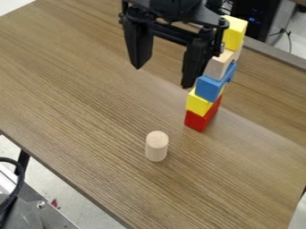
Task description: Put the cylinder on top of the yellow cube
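1. My fingers (163, 78) are spread wide with nothing between them, hanging over the table (78, 85) on the near side of the block tower
2. The wooden cylinder (156, 146) stands upright on the tabletop, lower in the view than my tips and towards the camera, so I judge that my next move is forward that way and down
3. Its long axis points straight up, and being round it should take my grip from any side; coming down over it with one finger each side looks right
4. The tower rises just beside my finger on that side: red block (203, 118) at the bottom, then a yellow block (198, 103), a blue block (214, 85), pale wood (220, 65), and the yellow cube (235, 32) on top
5. I take the cylinder as my goal, down and away from that top cube; a careless swing could knock the stack
6. My own frame covers part of the cube's edge and some of the pale wood, so I cannot tell whether that layer is one piece or two
7. My upper part is cut off at the top edge, and how high my tips hang above the table is hard to judge
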You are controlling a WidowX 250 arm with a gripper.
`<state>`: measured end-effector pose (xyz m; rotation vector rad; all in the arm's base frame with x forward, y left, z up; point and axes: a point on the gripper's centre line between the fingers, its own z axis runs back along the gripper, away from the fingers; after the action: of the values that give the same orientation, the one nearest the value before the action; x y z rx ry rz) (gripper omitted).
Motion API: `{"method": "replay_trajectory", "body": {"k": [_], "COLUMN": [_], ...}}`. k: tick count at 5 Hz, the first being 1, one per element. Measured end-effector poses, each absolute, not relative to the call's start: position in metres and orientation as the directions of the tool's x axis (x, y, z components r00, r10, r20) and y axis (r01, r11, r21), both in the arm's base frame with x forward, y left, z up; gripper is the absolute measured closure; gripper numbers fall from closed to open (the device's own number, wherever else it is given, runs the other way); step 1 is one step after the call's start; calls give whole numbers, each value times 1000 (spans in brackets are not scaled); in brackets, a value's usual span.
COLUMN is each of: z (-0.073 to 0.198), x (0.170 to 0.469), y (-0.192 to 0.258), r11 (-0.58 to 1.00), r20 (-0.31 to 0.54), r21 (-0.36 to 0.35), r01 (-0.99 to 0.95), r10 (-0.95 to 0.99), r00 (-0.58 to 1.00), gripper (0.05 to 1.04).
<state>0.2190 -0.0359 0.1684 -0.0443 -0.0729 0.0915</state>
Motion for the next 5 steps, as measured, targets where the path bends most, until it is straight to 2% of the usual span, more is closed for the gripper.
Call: {"method": "replay_trajectory", "body": {"k": [1, 2, 4, 5], "z": [162, 147, 128, 111], "x": [217, 216, 217, 217], "y": [-36, -31, -22, -18], "r11": [995, 994, 993, 993], "r20": [48, 63, 79, 57], "r21": [-42, -21, -20, -13], "r01": [-91, -108, -120, -121], "r10": [93, 109, 121, 122], "r00": [995, 992, 990, 991], "gripper": [87, 87, 87, 87]}}
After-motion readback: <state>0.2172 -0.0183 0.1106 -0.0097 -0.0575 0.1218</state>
